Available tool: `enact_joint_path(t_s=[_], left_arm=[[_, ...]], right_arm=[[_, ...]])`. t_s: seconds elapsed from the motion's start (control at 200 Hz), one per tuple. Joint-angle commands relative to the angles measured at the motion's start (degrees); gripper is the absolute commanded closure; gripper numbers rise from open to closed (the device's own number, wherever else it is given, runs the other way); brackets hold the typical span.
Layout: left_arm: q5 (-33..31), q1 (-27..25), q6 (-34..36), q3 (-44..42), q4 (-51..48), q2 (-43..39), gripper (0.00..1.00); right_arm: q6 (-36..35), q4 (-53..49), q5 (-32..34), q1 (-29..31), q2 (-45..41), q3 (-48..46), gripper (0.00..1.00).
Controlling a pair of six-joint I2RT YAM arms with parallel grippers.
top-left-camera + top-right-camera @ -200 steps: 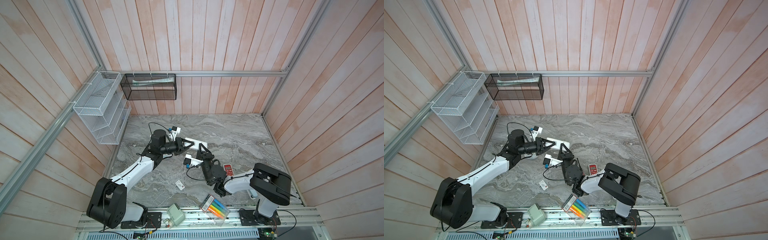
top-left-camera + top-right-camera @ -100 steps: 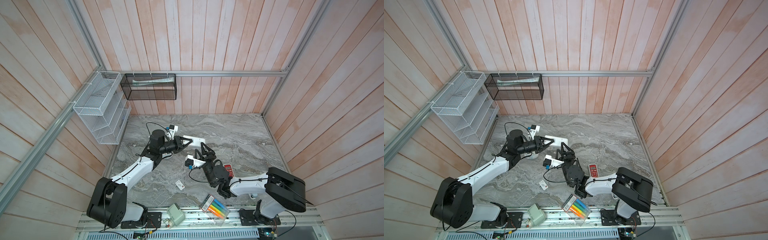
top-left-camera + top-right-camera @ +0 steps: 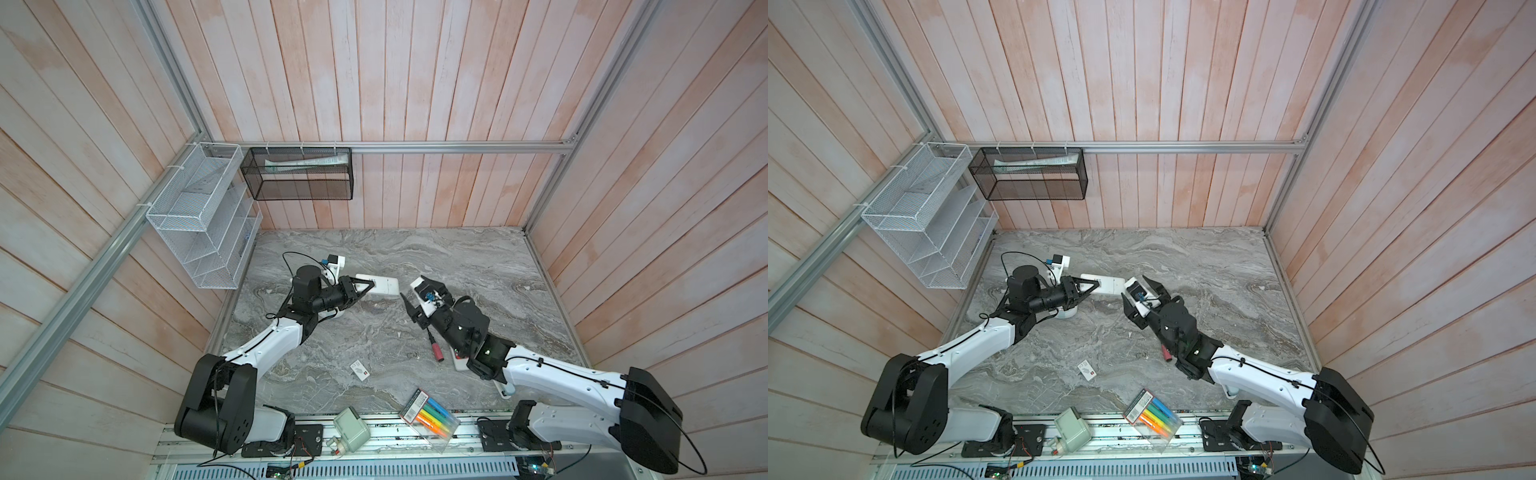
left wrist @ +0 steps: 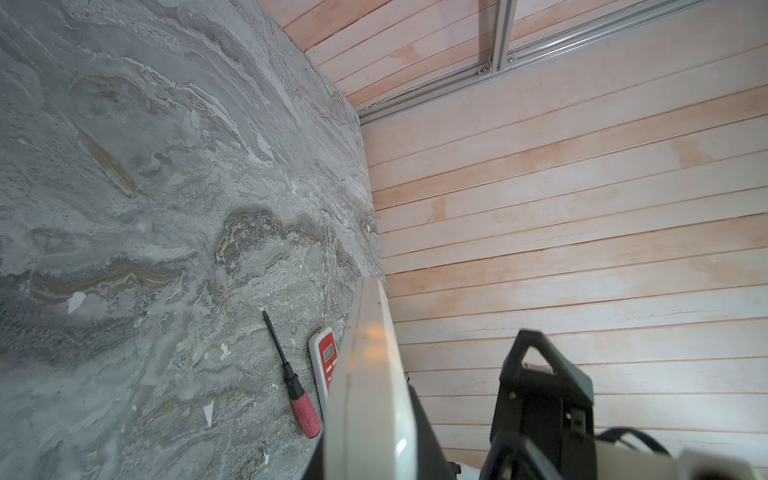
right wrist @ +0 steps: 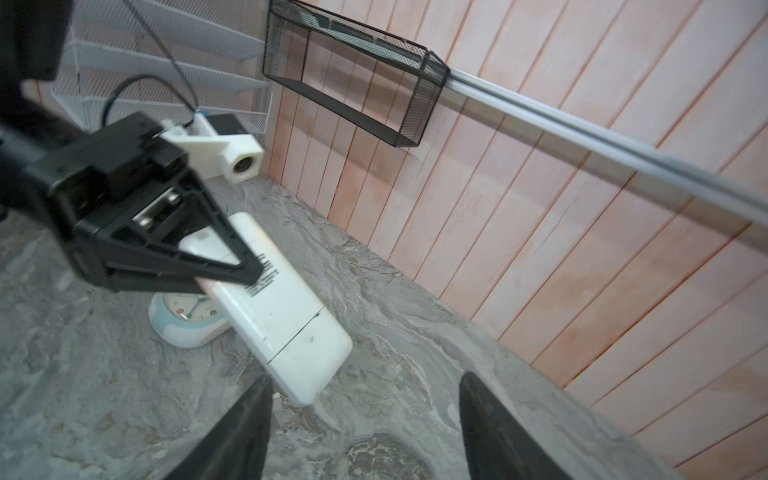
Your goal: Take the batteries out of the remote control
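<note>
Grey marble tabletop (image 3: 457,266), pink plank walls all round. My right gripper (image 5: 365,415) is spread wide, with nothing between the fingers (image 5: 245,428) and no grip on anything. The free end of the remote control (image 5: 291,324) sits just ahead of the gap, near one finger; can't tell if it touches. My left gripper (image 5: 249,274) is clamped on the remote control's other end, with one finger across the labelled back face and its mate hidden behind. The remote control looks lifted clear of the table, back side toward my right wrist camera. In both top views the remote control (image 3: 384,286) is at 9 o'clock from my right gripper (image 3: 415,293). No batteries are visible. The battery cover (image 5: 311,361) looks closed with its seam intact, so I judge they're inside. Handling guess: the remote control is light, stiff, smooth plastic that will likely slip or pivot in a one-end pinch. So take the cover end across its narrow edges and slide, don't pry. The batteries should be small and round and will roll once freed. Further out, a round clock (image 5: 187,320) sits on the table under my left gripper. A red-handled screwdriver (image 3: 434,345) lies at 5 o'clock from my right gripper, and a marker pack (image 3: 430,419) at 6 o'clock on the front rail.
</note>
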Motion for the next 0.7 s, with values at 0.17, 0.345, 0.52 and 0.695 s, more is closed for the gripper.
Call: enact_joint_path(t_s=[0.17,0.345,0.52,0.695], left_arm=[[4.0,0.6,1.8,-4.6,9.2,-2.8,0.97],[6.1,0.6,0.6,-5.2,13.3,-2.4,0.97],[6.6,0.5,-2.4,-3.6,15.1,-1.2,0.97],[6.7,-0.1,-4.0,-2.9,16.5,-0.2,0.97]], right_arm=[[32.9,-9.1,-34.8,-18.5,1.7,3.2,0.29],[40.3,-6.2,-46.1,-24.0,4.6,2.8,0.34],[42.5,-5.5,-53.0,-24.1,8.4,5.6,0.29],[43.8,-4.8,-55.8,-23.5,12.0,8.9,0.29]])
